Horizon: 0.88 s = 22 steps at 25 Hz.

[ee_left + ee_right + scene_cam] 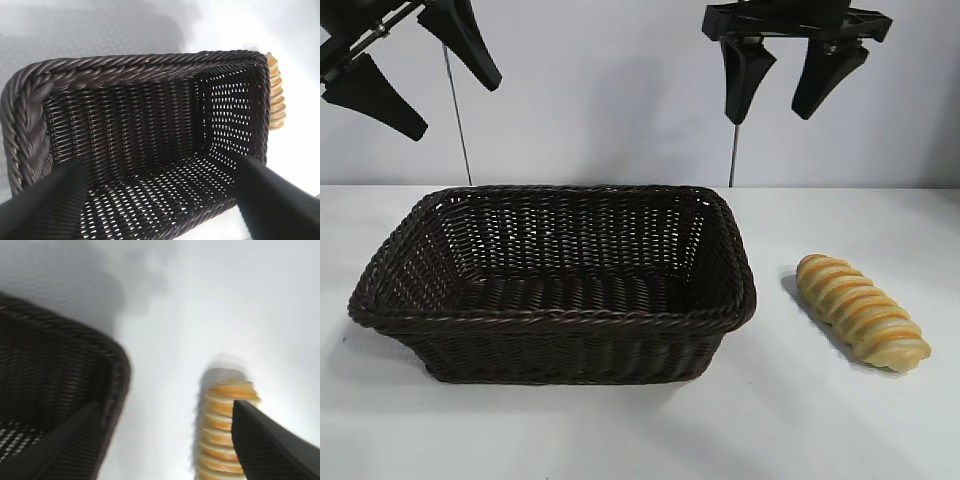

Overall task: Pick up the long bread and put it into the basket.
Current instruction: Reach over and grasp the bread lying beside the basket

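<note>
From the exterior view, the long bread (863, 312) lies on the white table (620, 430), just beside the right end of the basket (560, 318) and apart from it, angled across the surface. The right gripper (788, 85) hangs high above the gap between basket and loaf, fingers spread and holding nothing. The left gripper (415, 75) sits high over the basket's left end, also spread and empty. The basket holds nothing.

In the left wrist view, the basket's (150, 125) bare woven floor fills the frame, and a sliver of the long bread (277, 95) shows past the far wall.

In the right wrist view, which is blurred, the long bread (220, 435) seems to run partly under one dark finger (270, 440), with the basket (60, 380) rim close on the other side.

The risk, as I judge it, is a descent off the loaf's centre: a finger could land on the ridges and roll the bread away, or the other finger could catch the basket's rim. Nothing else stands between gripper and loaf.
</note>
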Tool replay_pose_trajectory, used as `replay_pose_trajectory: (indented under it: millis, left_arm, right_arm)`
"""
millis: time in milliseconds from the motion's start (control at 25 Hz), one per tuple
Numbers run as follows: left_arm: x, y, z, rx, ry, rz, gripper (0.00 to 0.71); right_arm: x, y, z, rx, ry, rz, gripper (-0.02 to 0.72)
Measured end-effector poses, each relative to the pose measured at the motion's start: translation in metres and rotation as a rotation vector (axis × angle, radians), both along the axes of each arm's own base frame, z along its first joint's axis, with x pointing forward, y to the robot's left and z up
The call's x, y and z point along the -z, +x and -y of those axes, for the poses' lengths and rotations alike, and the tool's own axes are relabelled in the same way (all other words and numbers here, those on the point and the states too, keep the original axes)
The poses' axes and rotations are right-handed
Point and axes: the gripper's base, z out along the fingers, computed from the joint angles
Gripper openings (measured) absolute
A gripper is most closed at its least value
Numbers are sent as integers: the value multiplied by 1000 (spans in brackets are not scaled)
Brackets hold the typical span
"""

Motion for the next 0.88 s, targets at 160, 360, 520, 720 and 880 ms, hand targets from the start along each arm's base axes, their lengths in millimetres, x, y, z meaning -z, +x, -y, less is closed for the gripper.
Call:
replay_pose_trajectory:
  millis: [160, 360, 520, 720, 880]
  left_arm:
    - [0, 0, 0, 0, 0, 0, 586]
    - [0, 0, 0, 0, 0, 0, 586]
    - [0, 0, 0, -1, 0, 1, 586]
    - [0, 0, 0, -2, 0, 3, 586]
    - [0, 0, 0, -2, 0, 3, 586]
  right_arm:
    - [5, -1, 1, -1, -11, -14, 526]
    - [33, -9, 6, -5, -72, -108, 526]
    - [59, -17, 9, -10, -99, -182, 526]
    - [88, -24, 11, -13, -111, -196, 526]
    - [106, -27, 11, -8, -104, -178, 526]
